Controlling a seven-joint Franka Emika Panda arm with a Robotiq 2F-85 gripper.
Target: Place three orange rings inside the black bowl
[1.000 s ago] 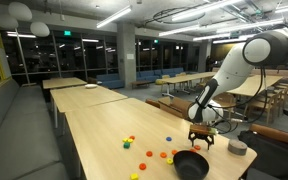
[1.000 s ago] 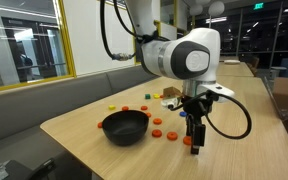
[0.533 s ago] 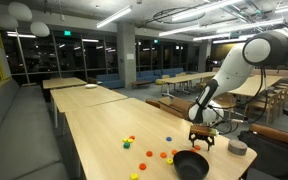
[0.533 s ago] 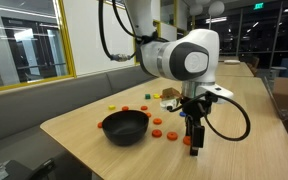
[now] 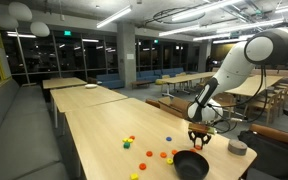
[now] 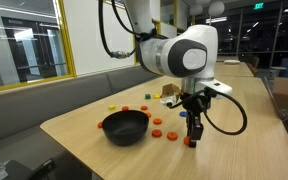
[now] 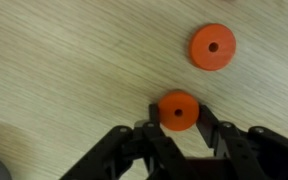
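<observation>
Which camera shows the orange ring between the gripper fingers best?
The wrist view: the orange ring sits large and close, its hole visible, between the fingers of the closing gripper. In both exterior views it is at most a tiny orange speck at the gripper's tip.

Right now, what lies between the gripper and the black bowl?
In an exterior view, a few loose orange rings lie on the table between the black bowl and the gripper, which is closing on another orange ring.

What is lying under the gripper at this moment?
An orange ring lies on the wooden table, and the gripper is closing on it. The fingers partly cover its sides.
</observation>
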